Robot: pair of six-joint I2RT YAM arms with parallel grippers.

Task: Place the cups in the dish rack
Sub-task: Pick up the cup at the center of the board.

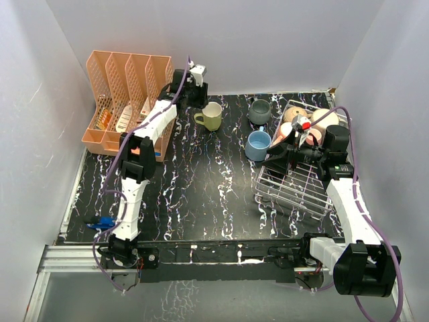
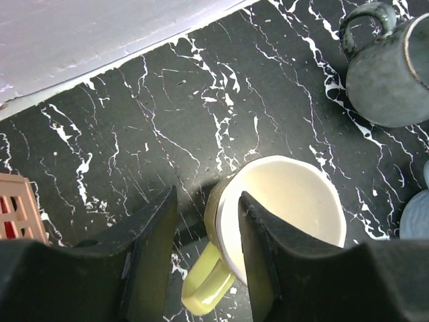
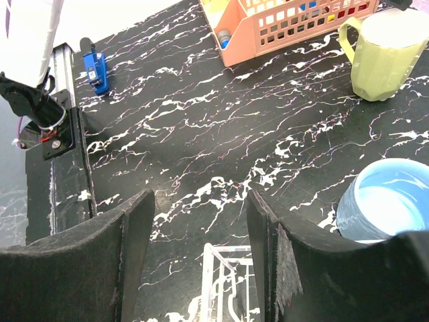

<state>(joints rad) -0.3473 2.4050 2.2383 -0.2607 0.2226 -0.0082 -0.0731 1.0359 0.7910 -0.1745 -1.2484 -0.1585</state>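
From the top camera I have the rack (image 1: pixel 295 184) at the right of the table (image 1: pixel 201 194). A cluster of pink and tan mugs (image 1: pixel 295 115) sits at its far end, partly hidden behind the right arm (image 1: pixel 345 194). Three mugs stand on the table outside it: a green mug (image 1: pixel 211 116) near the back, a grey mug (image 1: pixel 260 111) to its right, and a blue mug (image 1: pixel 258 144) just beside the rack's left side. The left arm (image 1: pixel 137 168) reaches toward the back, close to the peach organizer (image 1: pixel 127 87). A small blue object (image 1: pixel 100 221) lies near the front left.

On the left wrist, the left gripper (image 2: pixel 208 198) is spread. The handle-side wall of the green mug sits in the gap, with one finger outside by the handle and the other over the mug's mouth. I can't tell whether either finger touches it. The grey mug shows at upper right.

On the right wrist, the right gripper (image 3: pixel 201 201) is spread wide with nothing between its fingers. It hangs over a corner of the rack, and the blue mug is at lower right.
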